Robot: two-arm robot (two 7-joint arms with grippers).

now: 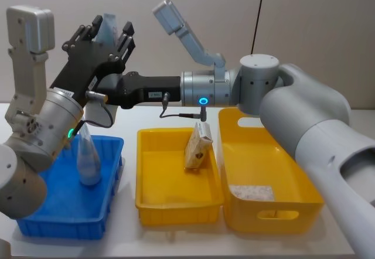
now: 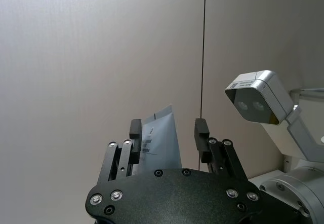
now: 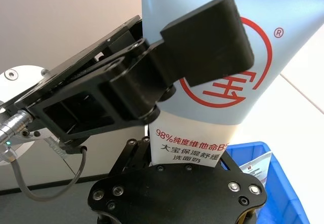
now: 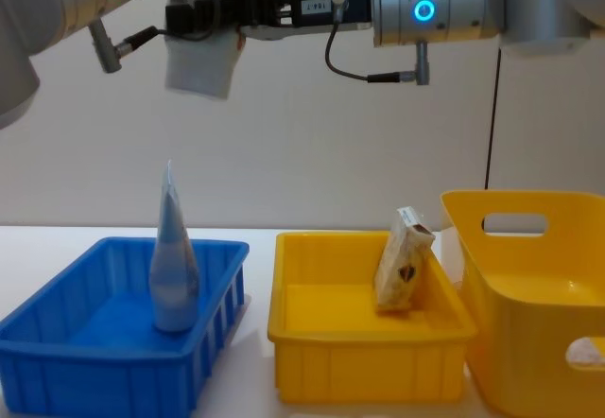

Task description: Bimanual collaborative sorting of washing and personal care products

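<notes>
Pale blue squeeze tube (image 3: pixel 212 92) with a red round logo, held high in the air above the blue bin (image 1: pixel 114 171) at the left end of the white tabletop (image 1: pixel 176 238). Right hand (image 3: pixel 187 150) reaching across from the right, closed on the lower part of this held tube. Left hand (image 2: pixel 167 130) raised beside it, fingers (image 2: pixel 201 133) spread to either side of the tube's flat crimped end, with a gap showing at one finger, so open rather than clamped.

Below, a second tube (image 1: pixel 88 159), also pale blue, standing upright on its cap in the blue bin, crimped end pointing up. Just to the right, a shallow yellow tray (image 1: pixel 149 203) with a small white carton (image 1: pixel 198 147) standing tilted, leaning toward its right wall. Farther right, touching the tray, a taller yellow bin (image 1: pixel 304 197) with a handle slot, and a pale speckled item (image 1: pixel 252 193) lying at its bottom, too unclear to identify.
</notes>
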